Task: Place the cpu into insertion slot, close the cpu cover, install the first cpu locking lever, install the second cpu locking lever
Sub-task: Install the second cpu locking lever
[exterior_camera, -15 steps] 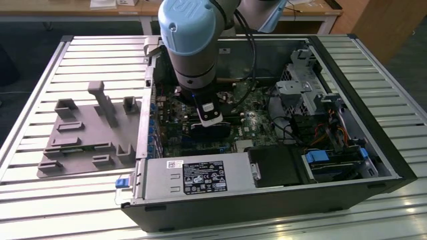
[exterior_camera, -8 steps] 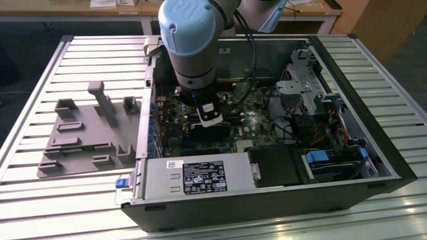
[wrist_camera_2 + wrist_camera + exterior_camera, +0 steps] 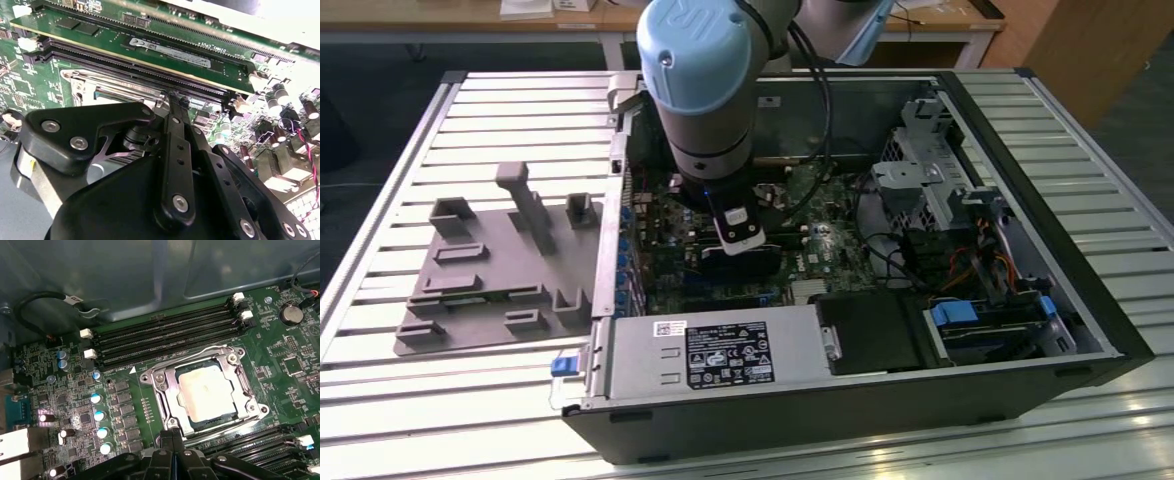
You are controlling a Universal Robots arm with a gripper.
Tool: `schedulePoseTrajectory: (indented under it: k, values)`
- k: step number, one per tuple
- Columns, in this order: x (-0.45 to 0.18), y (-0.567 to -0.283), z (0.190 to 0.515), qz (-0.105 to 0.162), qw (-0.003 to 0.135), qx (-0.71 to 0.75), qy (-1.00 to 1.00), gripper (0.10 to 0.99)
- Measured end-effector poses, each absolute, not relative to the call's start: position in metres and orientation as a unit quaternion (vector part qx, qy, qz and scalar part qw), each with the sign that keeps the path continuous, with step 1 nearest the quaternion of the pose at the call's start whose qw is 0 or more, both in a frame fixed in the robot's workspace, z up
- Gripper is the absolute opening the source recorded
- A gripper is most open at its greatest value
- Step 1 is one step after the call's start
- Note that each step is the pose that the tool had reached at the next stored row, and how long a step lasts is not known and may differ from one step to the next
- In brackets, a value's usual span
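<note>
The open computer case [image 3: 854,250] lies on a slatted surface [image 3: 400,260], its steel walls boxing in the motherboard [image 3: 125,405] on every side. The arm comes straight down into it, so room for sideways moves is tight: memory slots [image 3: 165,337] run just beside the socket, capacitors stand near.

The cpu cover [image 3: 165,390] lies shut over the insertion slot [image 3: 248,412], a thin stiff metal frame. The cpu [image 3: 206,392] sits seated within its window, light, rigid, flat, and I judge it fragile underneath, best touched by its edges.

The pincer [image 3: 175,97] hovers at the socket's near edge, fingers pressed together, seemingly holding nothing.
</note>
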State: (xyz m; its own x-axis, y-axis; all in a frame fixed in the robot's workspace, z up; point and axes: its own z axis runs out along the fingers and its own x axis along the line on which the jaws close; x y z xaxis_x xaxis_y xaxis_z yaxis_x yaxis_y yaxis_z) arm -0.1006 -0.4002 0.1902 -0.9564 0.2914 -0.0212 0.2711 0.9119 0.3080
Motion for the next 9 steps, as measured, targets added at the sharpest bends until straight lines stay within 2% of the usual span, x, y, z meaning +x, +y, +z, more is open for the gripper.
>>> schedulePoseTrajectory:
  k: [9]
  values:
    - [-0.1006, -0.4002, 0.1898, 0.153, 0.033, 0.144, 0.977, 0.102]
